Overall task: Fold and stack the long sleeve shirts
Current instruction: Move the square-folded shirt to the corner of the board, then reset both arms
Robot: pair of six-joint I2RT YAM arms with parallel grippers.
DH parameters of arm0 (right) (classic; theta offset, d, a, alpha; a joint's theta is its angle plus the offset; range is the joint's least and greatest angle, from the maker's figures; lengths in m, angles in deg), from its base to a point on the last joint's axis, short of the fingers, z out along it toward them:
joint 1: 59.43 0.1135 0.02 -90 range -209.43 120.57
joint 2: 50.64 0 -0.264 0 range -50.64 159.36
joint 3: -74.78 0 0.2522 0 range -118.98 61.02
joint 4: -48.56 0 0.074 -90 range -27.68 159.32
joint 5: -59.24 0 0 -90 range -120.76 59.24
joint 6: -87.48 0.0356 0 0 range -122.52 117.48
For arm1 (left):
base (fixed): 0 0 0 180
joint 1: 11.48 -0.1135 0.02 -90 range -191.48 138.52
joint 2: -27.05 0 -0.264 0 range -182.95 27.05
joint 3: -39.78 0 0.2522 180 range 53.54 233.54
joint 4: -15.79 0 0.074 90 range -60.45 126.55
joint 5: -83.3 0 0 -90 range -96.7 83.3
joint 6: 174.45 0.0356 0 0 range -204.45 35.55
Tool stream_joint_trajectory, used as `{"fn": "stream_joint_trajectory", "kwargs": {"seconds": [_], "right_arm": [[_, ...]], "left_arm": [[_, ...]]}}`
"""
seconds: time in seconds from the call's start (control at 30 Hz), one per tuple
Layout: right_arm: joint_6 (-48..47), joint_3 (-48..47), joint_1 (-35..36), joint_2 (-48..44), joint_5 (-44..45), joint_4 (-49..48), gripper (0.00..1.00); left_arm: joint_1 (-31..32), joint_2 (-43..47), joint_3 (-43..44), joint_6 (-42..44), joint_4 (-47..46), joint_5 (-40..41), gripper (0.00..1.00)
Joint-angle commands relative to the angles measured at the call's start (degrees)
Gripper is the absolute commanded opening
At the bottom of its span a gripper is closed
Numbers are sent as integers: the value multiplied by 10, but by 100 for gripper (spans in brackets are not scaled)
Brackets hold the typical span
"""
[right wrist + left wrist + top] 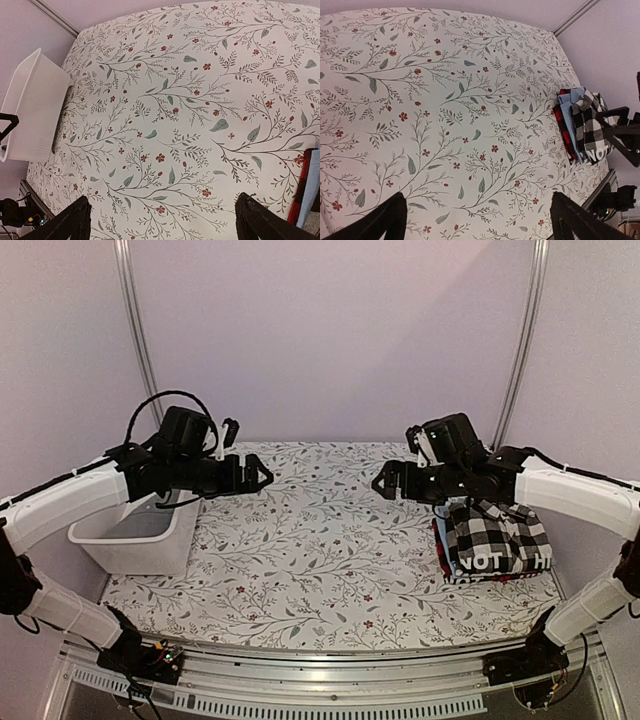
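The long sleeve shirts lie folded in one stack at the table's right side. The black-and-white checked shirt (497,538) is on top, its white lettering facing the front. Beneath it show a light blue shirt (571,107) and a red-and-black shirt (562,119); their edges also appear at the right wrist view's lower right, red-and-black (299,196) and light blue (311,187). My left gripper (262,477) hovers open over the table's left part, nothing between its fingers (385,220). My right gripper (383,485) hangs open just left of the stack, holding nothing.
A white plastic tub (135,535) stands at the table's left edge under my left arm, and shows in the right wrist view too (32,105). The floral tablecloth (320,540) covers the table. Metal frame posts rise at the back corners.
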Motion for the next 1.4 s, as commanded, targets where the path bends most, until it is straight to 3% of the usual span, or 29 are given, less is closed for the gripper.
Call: {"fn": "stream_joint_trajectory", "kwargs": {"seconds": [0.0,0.5,1.37], "right_arm": [[-15,-5,-1,-56,48,-23,99],[-48,89,-1,-223,134,-126,99],[-45,126,-1,-244,147,-147,99]], "left_arm": [[-8,32,11,29,-9,29,100],[-12,76,-12,50,-34,57,100],[-12,88,-19,46,-28,62,100]]}}
